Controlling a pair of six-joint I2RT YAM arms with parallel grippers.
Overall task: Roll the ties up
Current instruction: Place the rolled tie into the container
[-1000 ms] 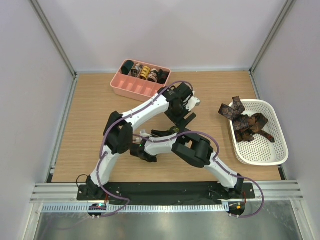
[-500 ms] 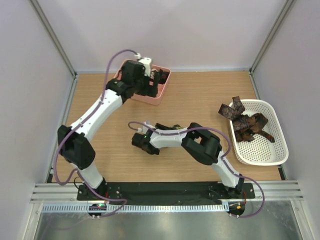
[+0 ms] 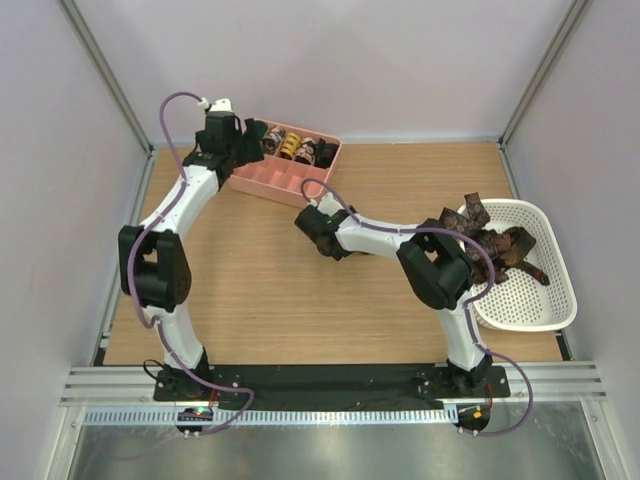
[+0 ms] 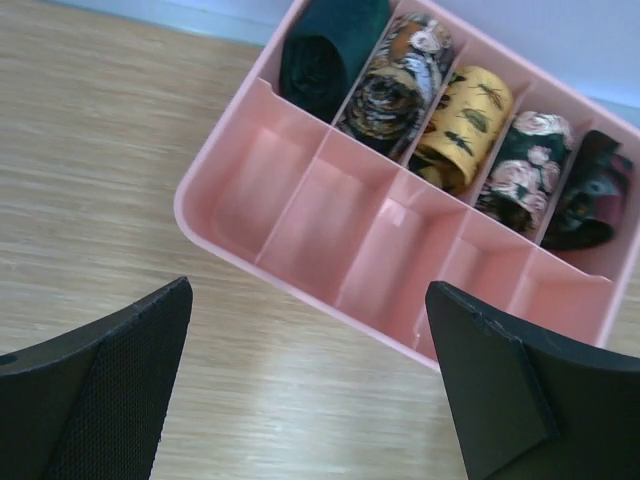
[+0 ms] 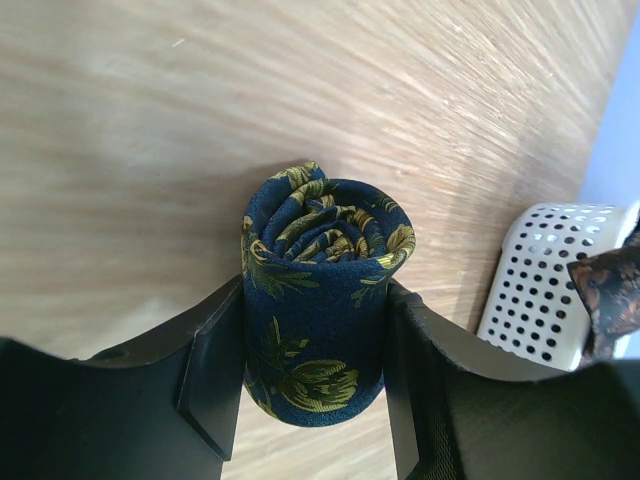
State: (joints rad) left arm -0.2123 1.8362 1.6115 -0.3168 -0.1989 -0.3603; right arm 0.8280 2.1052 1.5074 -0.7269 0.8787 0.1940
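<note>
Right claw (image 5: 315,295) clamps the navy roll (image 5: 320,225); left claw (image 4: 300,395) gapes wide and empty at the tray (image 4: 300,210).
Top view: the roll sits in the right claw at frame centre, above the table (image 3: 250,290), just lower right of the pink tray at upper left; loose ties (image 3: 490,245) lie heaped in the basket (image 3: 525,300) at right; five rolls (image 4: 460,120) fill the tray's back row, front cells bare; step in hand is likely stowing the navy roll in a front cell; to do it well: squeeze firmly so the coil can't spring loose, line the roll's axis up with the cell, lower until the walls hem it in, only then let go; left arm crowds the tray's left end, so aim for a right-hand cell or clear that arm first; risk: roll unwinds if dropped from height.
</note>
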